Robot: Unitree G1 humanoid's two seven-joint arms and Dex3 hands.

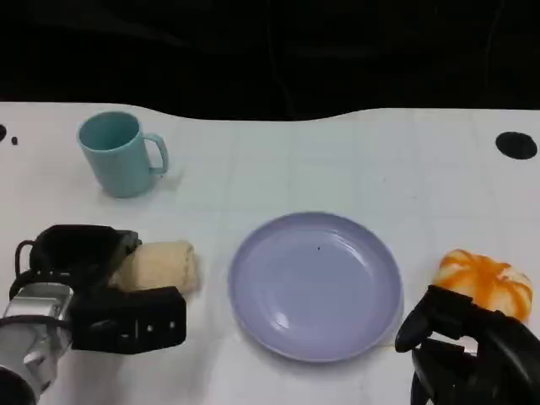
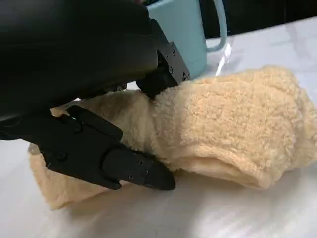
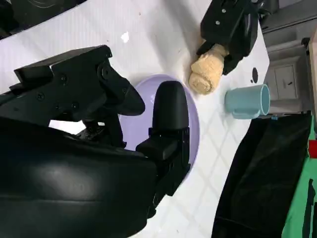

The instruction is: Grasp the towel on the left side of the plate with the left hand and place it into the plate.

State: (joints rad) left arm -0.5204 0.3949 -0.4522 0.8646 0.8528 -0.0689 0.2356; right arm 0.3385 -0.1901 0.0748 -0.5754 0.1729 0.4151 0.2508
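Beige rolled towel (image 2: 233,134) on the table, the left robot hand (image 1: 101,287) closing on it beside the plate (image 1: 316,285).

You are looking at a pale yellow towel (image 1: 162,265), a lavender plate (image 1: 315,285), a teal mug (image 1: 119,153) and an orange-and-white striped pumpkin-like object (image 1: 484,283), all showing against a white table (image 1: 337,160) under two black hands (image 1: 101,291).

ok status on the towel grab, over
Left hand closing around the rolled towel, towel on the table left of the plate. Right hand holding nothing. Plate bare, path clear.
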